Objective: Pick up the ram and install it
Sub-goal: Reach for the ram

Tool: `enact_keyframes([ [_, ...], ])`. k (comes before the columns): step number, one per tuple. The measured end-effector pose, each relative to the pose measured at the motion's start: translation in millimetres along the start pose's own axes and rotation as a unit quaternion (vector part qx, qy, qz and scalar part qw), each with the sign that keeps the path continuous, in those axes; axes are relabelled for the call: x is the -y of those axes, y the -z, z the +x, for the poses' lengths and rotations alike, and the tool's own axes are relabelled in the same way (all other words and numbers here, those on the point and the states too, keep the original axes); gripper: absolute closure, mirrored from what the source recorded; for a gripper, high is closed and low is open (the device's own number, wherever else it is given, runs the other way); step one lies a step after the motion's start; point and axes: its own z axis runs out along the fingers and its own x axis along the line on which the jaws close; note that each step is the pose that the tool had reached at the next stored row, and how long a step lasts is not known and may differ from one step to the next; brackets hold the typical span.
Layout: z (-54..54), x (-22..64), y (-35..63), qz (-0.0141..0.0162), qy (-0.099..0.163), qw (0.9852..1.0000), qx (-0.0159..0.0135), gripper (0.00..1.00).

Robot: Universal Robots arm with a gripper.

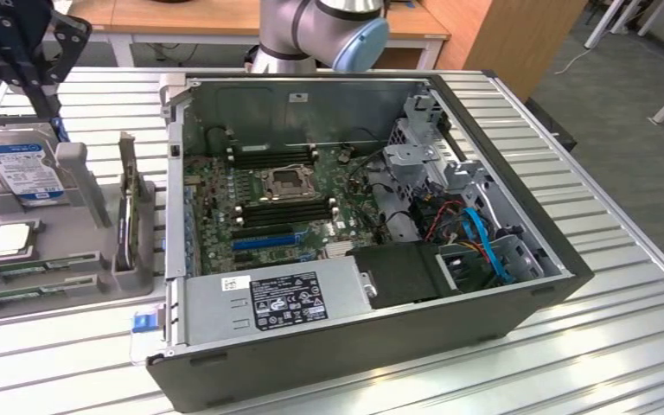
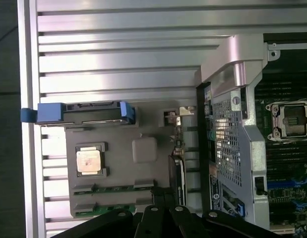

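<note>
Two ram sticks (image 1: 27, 264) (image 1: 21, 292) lie flat in slots at the near end of a grey holder tray (image 1: 79, 251), on the exterior view's left. In the wrist view the same ram sticks (image 2: 113, 187) (image 2: 106, 209) show as thin green strips close to my black fingers (image 2: 151, 218). My gripper (image 1: 49, 117) hangs above the tray's far end, over the hard drive, shut with nothing in it. The gripper (image 2: 163, 212) holds nothing in the wrist view. The open computer case (image 1: 539, 294) lies beside the tray, its motherboard (image 1: 297, 194) exposed with long black slots around the processor socket (image 1: 283, 181).
On the tray stand a silver hard drive (image 1: 18, 169) with a blue label, a square processor chip (image 1: 9, 239) and a dark upright board (image 1: 131, 207). The case holds a power supply (image 1: 280, 298), a metal drive cage (image 1: 424, 164) and cables (image 1: 476, 233). The arm's base (image 1: 309, 35) rises behind the case.
</note>
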Motion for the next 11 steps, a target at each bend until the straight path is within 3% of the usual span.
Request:
enact_keyframes([
  [11,22.1,1.7,0.1,0.0,0.0,1.0,0.0,0.9],
])
